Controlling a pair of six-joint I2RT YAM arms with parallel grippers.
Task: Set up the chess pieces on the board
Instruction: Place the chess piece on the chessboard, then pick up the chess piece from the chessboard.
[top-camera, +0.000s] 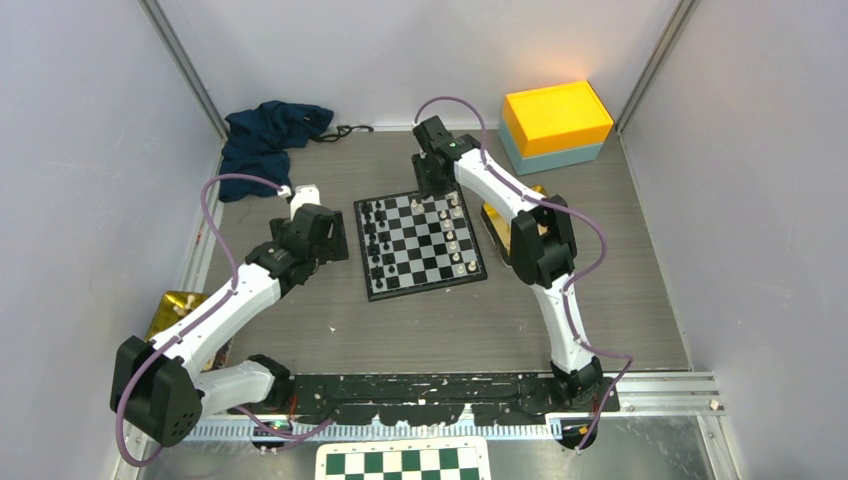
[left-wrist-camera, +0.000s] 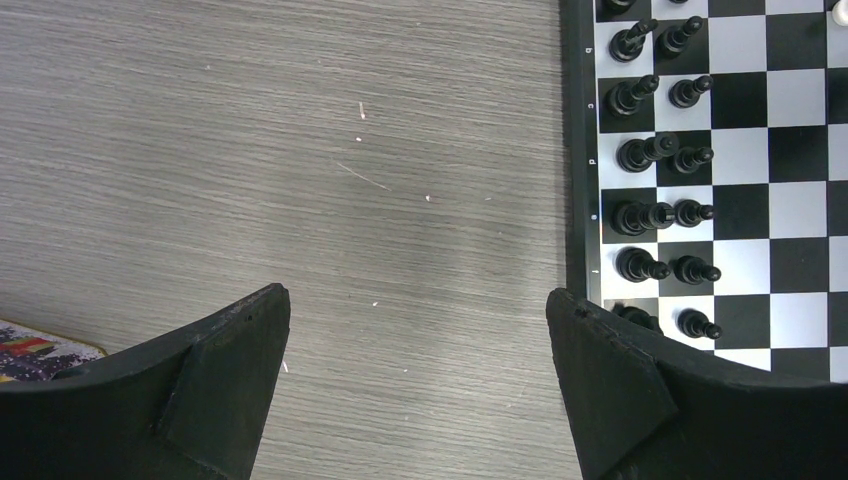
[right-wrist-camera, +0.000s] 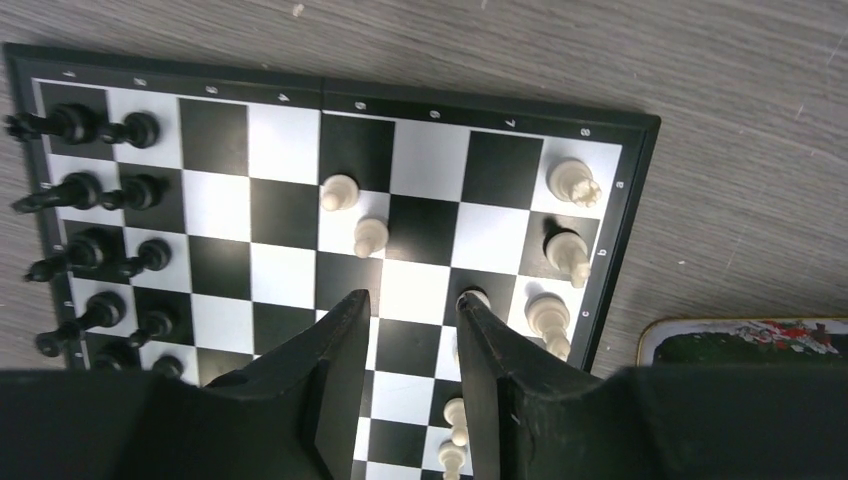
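The board (top-camera: 425, 241) lies in the middle of the table. Black chess pieces (top-camera: 377, 245) stand in two columns along its left side, and white chess pieces (top-camera: 456, 240) stand along its right side. In the right wrist view, two white pawns (right-wrist-camera: 340, 192) stand out toward the middle of the board (right-wrist-camera: 280, 145). My right gripper (right-wrist-camera: 413, 300) hovers over the board's far end (top-camera: 432, 185), open with nothing between its fingers. A white piece (right-wrist-camera: 478, 297) sits just outside its right fingertip. My left gripper (left-wrist-camera: 418, 300) is open over bare table just left of the board (left-wrist-camera: 780, 200) and the black pieces (left-wrist-camera: 650, 155).
A yellow box on a teal one (top-camera: 556, 118) stands at the back right, and a dark blue cloth (top-camera: 270, 135) lies at the back left. A gold-rimmed tin (right-wrist-camera: 745, 340) lies right of the board, and another (top-camera: 175, 310) at the left wall. A green-and-white checkered panel (top-camera: 403, 462) lies at the near edge.
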